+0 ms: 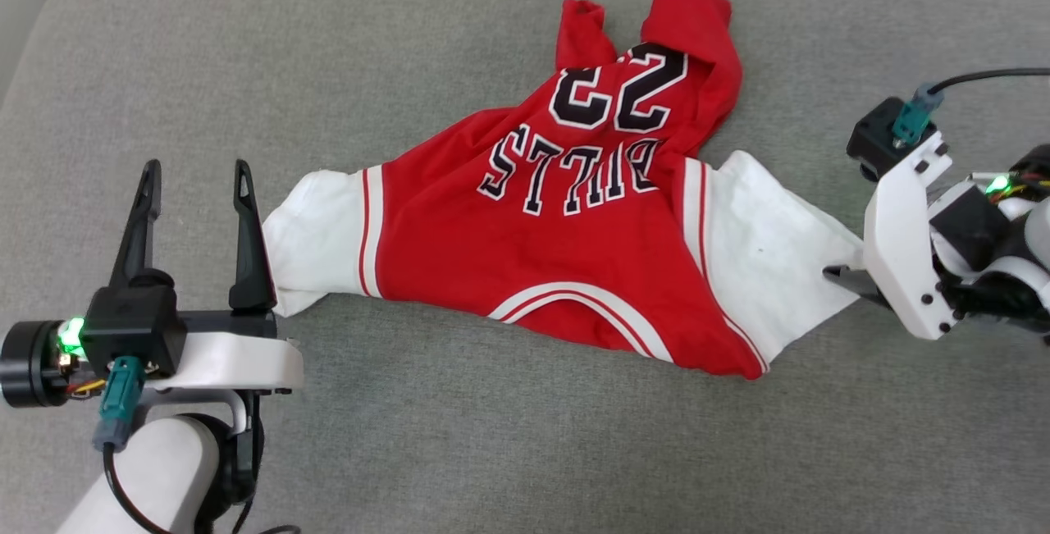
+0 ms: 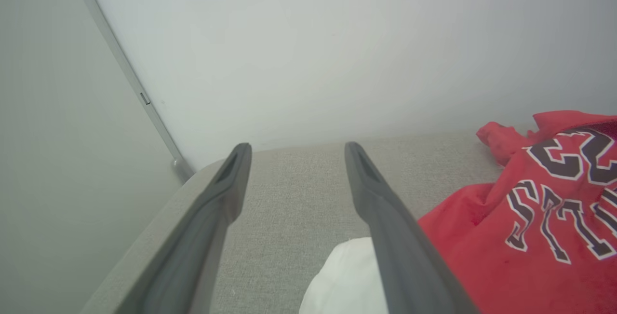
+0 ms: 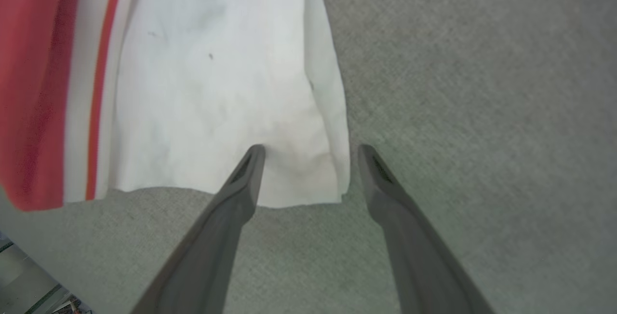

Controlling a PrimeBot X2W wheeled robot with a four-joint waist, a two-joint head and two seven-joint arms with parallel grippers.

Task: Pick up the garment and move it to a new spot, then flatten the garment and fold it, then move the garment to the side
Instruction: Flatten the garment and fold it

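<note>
The garment [image 1: 566,271] lies on the grey cushion [image 1: 459,444] with its black "BULLS" lettering up, its white sleeves spread left and right and its far end bunched. My left gripper [image 1: 197,177] stands open just left of the left sleeve [image 1: 312,243], one finger beside the sleeve's edge; in the left wrist view the gripper [image 2: 297,149] holds nothing, with the sleeve [image 2: 344,280] and the red cloth [image 2: 506,251] to its right. My right gripper [image 1: 845,276] is at the right sleeve's tip [image 1: 771,263]; in the right wrist view it [image 3: 312,152] is open over the sleeve's corner [image 3: 299,179].
The grey cushion has rounded corners; its far left corner [image 1: 49,1] and a pale wall [image 2: 313,48] lie beyond my left gripper. A strip of floor [image 3: 29,285] shows past the cushion's edge in the right wrist view. Bare cushion lies in front of the garment.
</note>
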